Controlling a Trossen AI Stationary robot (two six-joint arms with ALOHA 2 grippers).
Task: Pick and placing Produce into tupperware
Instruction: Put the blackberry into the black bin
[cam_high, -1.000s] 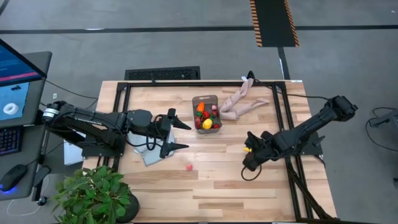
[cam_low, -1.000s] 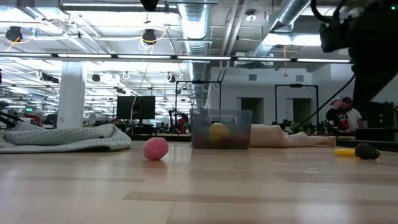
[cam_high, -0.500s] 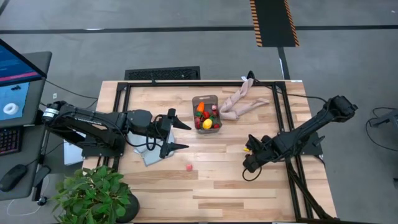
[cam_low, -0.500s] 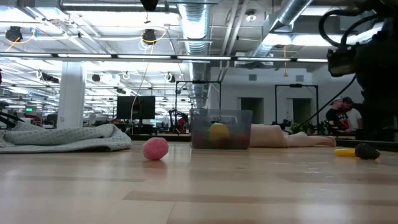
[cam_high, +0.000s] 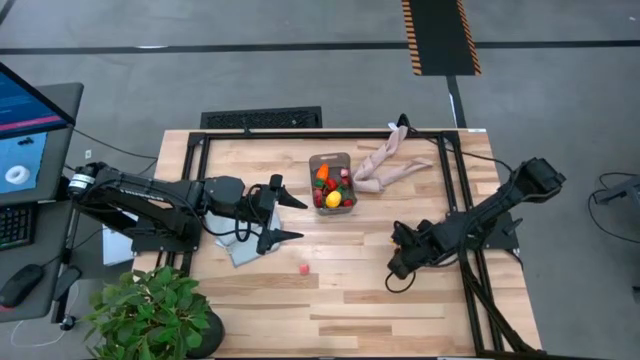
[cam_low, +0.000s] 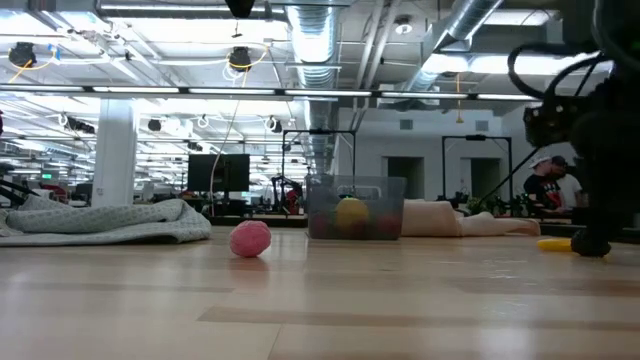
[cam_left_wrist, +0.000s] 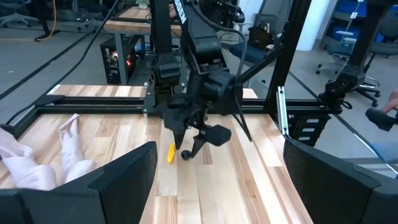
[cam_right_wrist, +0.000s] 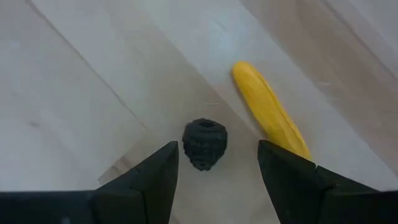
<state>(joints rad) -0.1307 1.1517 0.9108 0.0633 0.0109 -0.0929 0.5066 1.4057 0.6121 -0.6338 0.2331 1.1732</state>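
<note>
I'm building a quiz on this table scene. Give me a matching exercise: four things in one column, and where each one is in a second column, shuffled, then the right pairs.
Things:
1. lemon
2. pink berry
3. dark berry
4. cloth

Places:
A. between the fingers of the right end effector
B. alone on bare wood, in front of the tub
C. inside the tub
D. under the left end effector

Pairs: 1-C, 2-B, 3-A, 4-D
</note>
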